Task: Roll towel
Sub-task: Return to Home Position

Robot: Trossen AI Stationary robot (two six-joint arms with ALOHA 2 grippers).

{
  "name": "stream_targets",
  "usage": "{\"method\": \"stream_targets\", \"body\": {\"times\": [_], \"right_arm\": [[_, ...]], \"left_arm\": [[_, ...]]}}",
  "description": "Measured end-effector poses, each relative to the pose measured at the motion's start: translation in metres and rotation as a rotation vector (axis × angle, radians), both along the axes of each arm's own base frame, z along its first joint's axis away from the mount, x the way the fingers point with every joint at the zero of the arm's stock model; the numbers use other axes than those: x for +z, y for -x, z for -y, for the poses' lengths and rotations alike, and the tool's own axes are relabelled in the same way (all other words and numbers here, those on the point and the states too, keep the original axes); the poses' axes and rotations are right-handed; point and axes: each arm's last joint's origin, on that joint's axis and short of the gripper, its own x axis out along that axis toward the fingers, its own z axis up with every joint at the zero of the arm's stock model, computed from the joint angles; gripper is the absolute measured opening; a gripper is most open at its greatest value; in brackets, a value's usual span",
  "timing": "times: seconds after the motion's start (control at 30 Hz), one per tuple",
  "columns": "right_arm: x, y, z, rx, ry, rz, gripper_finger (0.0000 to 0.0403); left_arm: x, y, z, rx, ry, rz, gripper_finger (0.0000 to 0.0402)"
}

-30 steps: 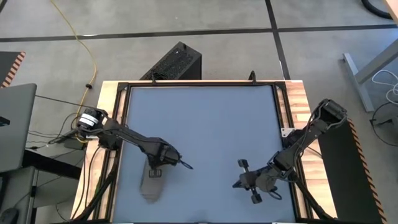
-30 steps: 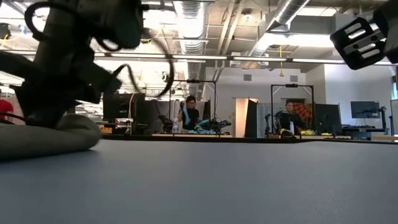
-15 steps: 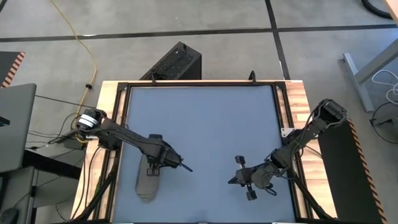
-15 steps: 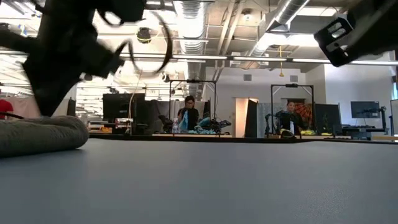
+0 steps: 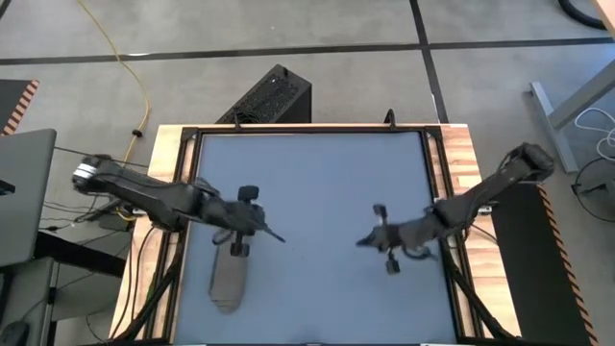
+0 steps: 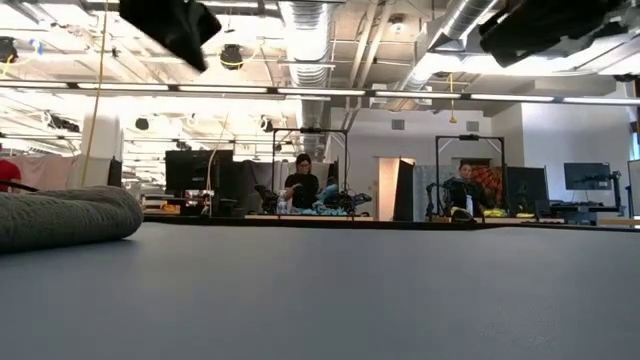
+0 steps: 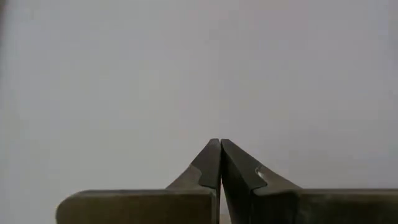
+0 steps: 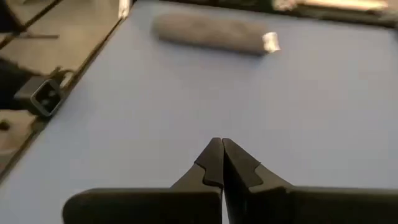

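- High view: the taupe, grey-brown soft cloth towel (image 5: pixel 229 279) lies rolled into a fuzzy cylinder at 8 o'clock on the smooth blue-grey table mat (image 5: pixel 317 173).
- A small white tag (image 8: pixel 270 42) shows at one end of the roll.
- Left gripper (image 5: pixel 277 235): 9 o'clock of mat centre, raised, clear of the towel. Dark tapered fingers (image 7: pixel 210 165) pressed together, empty.
- Right gripper (image 5: pixel 363 241): 3 o'clock, raised, fingers also together, holding nothing.
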Motion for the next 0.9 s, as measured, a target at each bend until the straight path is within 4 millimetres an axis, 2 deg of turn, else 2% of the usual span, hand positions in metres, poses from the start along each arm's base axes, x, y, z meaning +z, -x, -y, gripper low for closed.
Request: {"method": "stream_targets", "body": {"times": [0.1,0.23,0.43,0.63,0.73,0.9], "right_arm": [[0.009,0.017,0.026,-0.05,0.006,0.068,0.0019],[0.009,0.041,0.058,-0.178,-0.004,0.168,0.0023],[-0.016,0.056,0.089,-0.366,-0.11,0.32,0.0022],[-0.053,0.063,0.105,-0.419,-0.14,0.345,0.0022],[-0.063,0.067,0.111,-0.448,-0.143,0.318,0.0022],[-0.065,0.071,0.112,-0.421,-0.153,0.283,0.0022]], "left_arm": [[-0.002,0.021,-0.017,-0.012,0.017,0.204,0.0],[-0.021,0.047,-0.034,-0.016,0.076,0.465,0.0],[-0.044,0.083,-0.049,-0.001,0.109,0.758,0.0],[-0.062,0.11,-0.06,0.058,0.096,0.827,0.0],[-0.07,0.121,-0.063,0.086,0.099,0.838,0.0],[-0.091,0.132,-0.066,0.119,0.118,0.897,0.0]]}}
